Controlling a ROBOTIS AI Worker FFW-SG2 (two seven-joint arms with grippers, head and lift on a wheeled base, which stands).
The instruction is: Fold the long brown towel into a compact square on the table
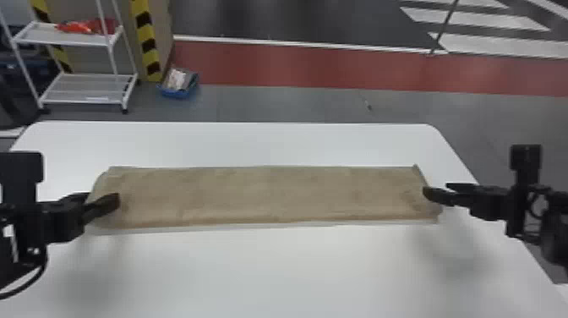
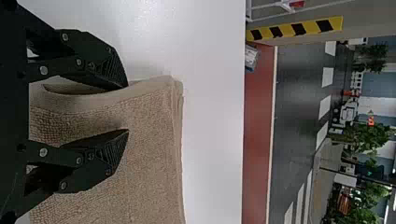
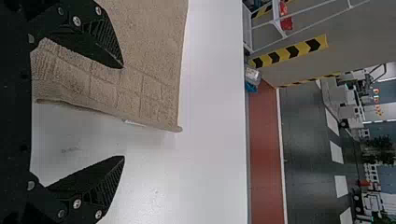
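The brown towel (image 1: 266,194) lies on the white worktop (image 1: 274,270) as a long, narrow band running crosswise between the two claws. Its surface is fairly flat, with soft mottling and slightly darker patches near the right end. A paler margin shows along the near long side, and the far right corner rises to a small point. The left end is rounded; close up, its edge bows and lifts in a loose curl, and layers show stacked along the far side. The weave looks nubby and pebbled, and toward the right end straight lines cross it in a grid of rectangles.

The left claw (image 1: 103,198) is at the left end, its fingers closing, the towel's curled edge between them. The right claw (image 1: 436,189) is open, with one finger over the towel and the other out past its short edge.
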